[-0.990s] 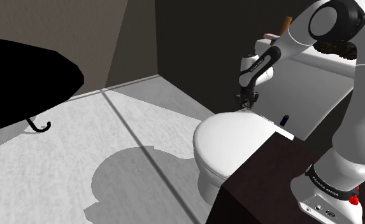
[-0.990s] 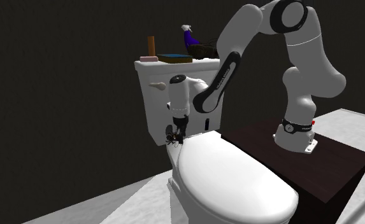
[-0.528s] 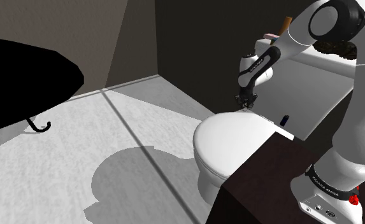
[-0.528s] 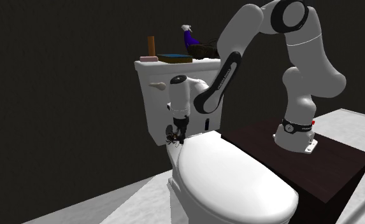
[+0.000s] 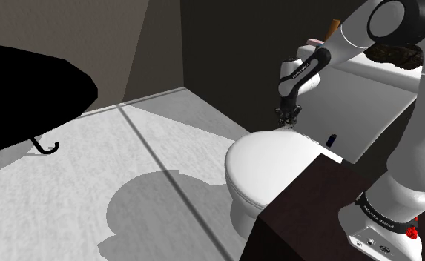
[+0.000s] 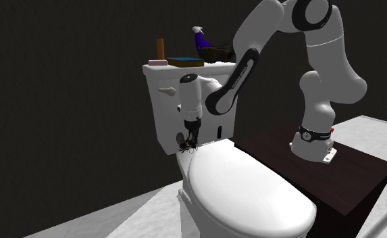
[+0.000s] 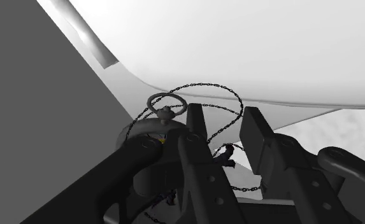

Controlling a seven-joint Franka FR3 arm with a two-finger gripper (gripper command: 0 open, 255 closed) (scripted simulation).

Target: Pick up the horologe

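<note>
**Gripper open by the watch at the far end of the toilet lid.**

Shoulder view: the white arm reaches from the dark stand at lower right up and left, and the gripper points straight down over the far edge of the lid, in front of the tank. Second exterior view: the watch shows as a small dark tangle at the gripper's tip, at the lid's far left corner just below the tank; I cannot tell whether it touches the lid. A bird figure and a flat book sit on the tank top. Wrist view: the fingers are apart with a clear gap, the chain lying loose beyond and around them. The round case and its ring lie just beside one finger, over the lid's rim.
</note>
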